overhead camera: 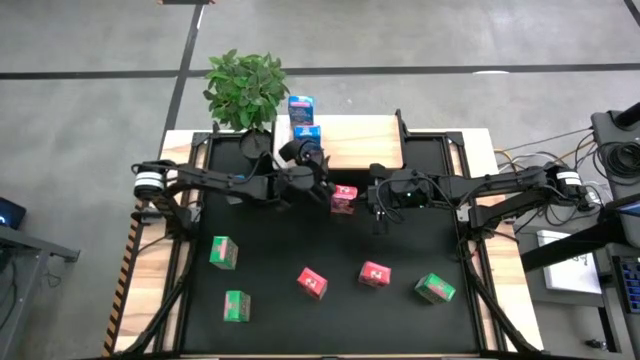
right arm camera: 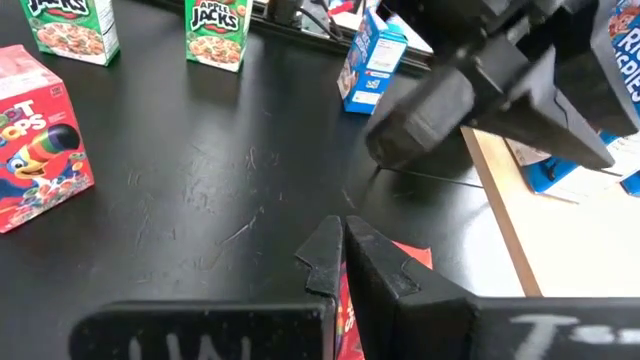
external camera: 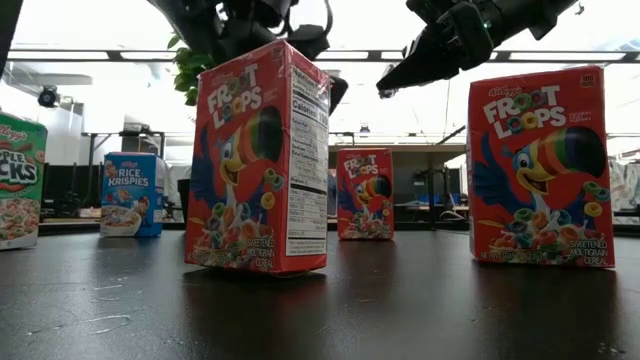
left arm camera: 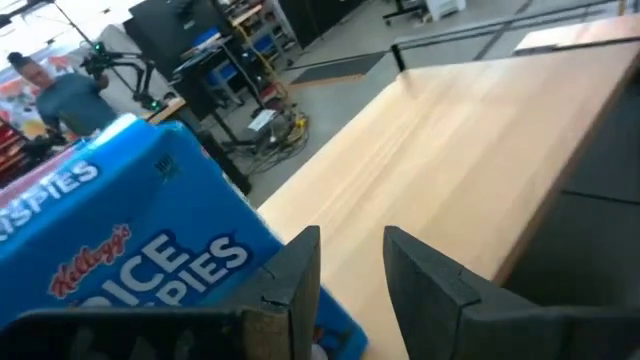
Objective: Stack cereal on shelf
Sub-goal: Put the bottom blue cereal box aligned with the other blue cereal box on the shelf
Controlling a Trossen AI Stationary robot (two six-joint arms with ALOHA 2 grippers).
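- Nearest the low camera: 2 red Froot Loops cartons, one left of centre (external camera: 258, 160), one at right (external camera: 538, 165), both upright on the black tabletop mat (overhead camera: 300, 240).
- Left front of mat: 2 green Apple Jacks cartons (overhead camera: 224, 252) (overhead camera: 236, 306), apart.
- Left gripper (overhead camera: 312, 160) at the light-wood shelf's (overhead camera: 360, 143) left end, fingers part open; a blue Rice Krispies carton (left arm camera: 130, 270) sits against one finger, grip cannot be told.
- Another blue carton (overhead camera: 300, 106) stands just behind it.
- Centre: third red carton (overhead camera: 343, 198) just before the shelf.
- Right gripper (overhead camera: 378, 205) beside it, fingers fully closed, empty.
- Far right: 1 green carton (overhead camera: 435, 289).
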